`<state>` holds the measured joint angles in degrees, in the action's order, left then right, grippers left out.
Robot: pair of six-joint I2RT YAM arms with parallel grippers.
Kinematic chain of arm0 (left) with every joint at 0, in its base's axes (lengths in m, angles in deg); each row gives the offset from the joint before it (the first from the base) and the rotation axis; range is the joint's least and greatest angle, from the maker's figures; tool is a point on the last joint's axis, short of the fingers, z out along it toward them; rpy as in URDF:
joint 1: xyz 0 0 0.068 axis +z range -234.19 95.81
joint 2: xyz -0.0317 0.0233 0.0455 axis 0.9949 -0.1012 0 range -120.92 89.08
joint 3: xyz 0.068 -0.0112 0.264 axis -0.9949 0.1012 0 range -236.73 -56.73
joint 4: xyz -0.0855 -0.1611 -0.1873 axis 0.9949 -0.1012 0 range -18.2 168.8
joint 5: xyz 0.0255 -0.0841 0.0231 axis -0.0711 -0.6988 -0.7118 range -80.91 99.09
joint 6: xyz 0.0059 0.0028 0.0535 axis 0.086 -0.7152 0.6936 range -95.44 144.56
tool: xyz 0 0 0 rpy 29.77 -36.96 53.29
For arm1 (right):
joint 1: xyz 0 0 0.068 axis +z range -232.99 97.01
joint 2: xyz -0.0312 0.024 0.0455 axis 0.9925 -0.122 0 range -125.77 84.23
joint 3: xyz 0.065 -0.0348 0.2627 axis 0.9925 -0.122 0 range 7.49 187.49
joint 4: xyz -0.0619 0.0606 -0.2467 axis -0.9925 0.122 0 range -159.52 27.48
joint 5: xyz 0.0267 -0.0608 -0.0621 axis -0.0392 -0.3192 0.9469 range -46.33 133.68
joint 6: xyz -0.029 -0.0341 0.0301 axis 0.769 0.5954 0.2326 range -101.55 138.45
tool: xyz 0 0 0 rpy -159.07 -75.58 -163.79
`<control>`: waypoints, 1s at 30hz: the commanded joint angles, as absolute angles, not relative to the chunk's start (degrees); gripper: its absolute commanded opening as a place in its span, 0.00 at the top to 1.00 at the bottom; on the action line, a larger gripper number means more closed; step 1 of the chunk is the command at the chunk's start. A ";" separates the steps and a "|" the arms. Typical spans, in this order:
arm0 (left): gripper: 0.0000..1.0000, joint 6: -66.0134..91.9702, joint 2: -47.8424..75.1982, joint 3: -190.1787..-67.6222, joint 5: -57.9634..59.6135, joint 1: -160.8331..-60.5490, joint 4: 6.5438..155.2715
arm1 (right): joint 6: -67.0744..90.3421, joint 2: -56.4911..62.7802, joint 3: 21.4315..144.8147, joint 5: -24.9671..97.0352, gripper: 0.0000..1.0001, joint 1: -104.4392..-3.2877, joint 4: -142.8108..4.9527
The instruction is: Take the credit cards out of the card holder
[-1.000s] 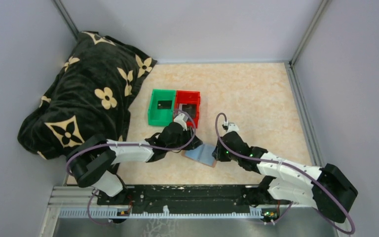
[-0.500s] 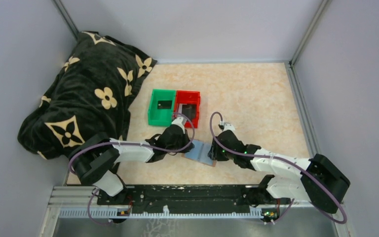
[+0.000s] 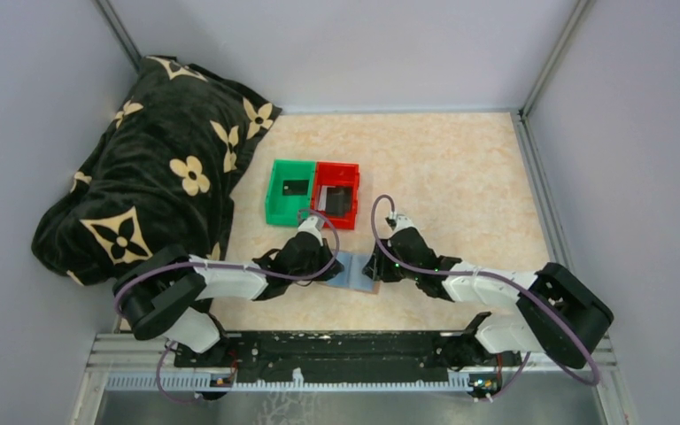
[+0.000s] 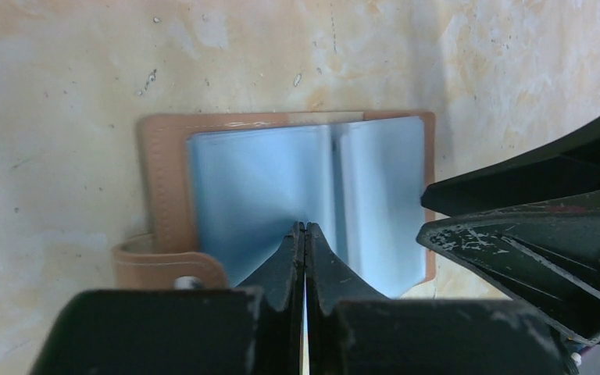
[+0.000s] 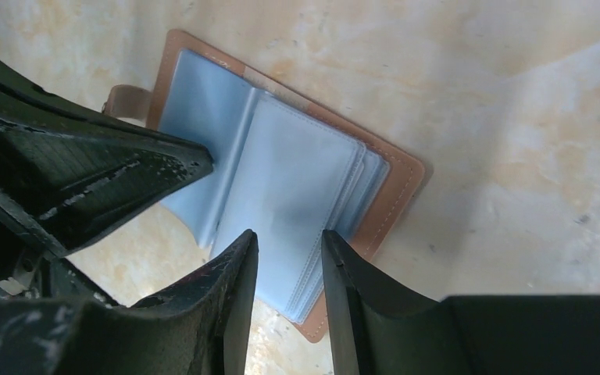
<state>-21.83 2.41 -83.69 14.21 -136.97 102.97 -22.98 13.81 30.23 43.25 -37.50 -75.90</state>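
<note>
The card holder (image 3: 354,271) lies flat and open, blue pockets up, mid-table close to the near edge, just nearer than the green bin (image 3: 289,209) and red bin (image 3: 351,181). The left gripper (image 4: 305,228) has its jaws squeezed together, and it looks like they're shut on nothing, tips resting on one blue pocket near the fold. The right gripper (image 5: 287,238) is only slightly parted, with its fingertips straddling the stacked leaves on the holder's other half. Can't spot any card in the pockets from these angles.
</note>
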 commanded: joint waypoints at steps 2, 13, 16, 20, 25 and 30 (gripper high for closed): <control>1.00 -22.37 4.55 -82.48 14.06 -137.86 98.57 | -22.87 9.08 28.70 34.53 0.63 -37.46 -83.45; 1.00 -22.30 7.24 -82.09 14.83 -138.31 96.67 | -23.56 10.84 33.77 32.12 0.63 -37.47 -83.81; 1.00 -21.67 7.87 -82.83 14.21 -138.38 95.39 | -25.03 12.33 33.48 31.79 0.63 -37.47 -85.70; 0.99 -21.34 8.40 -81.72 14.75 -138.35 95.94 | -25.03 12.18 33.38 33.51 0.63 -37.47 -86.04; 0.96 -21.45 10.22 -81.58 15.06 -138.42 94.47 | -24.62 11.15 33.94 34.37 0.64 -37.47 -84.36; 0.95 -17.09 15.63 -81.94 24.41 -137.74 87.21 | -22.57 11.76 32.81 33.63 0.68 -37.08 -83.81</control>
<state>-20.96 11.68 -81.97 17.36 -138.10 92.89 -24.60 10.99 31.28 33.92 -37.54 -82.85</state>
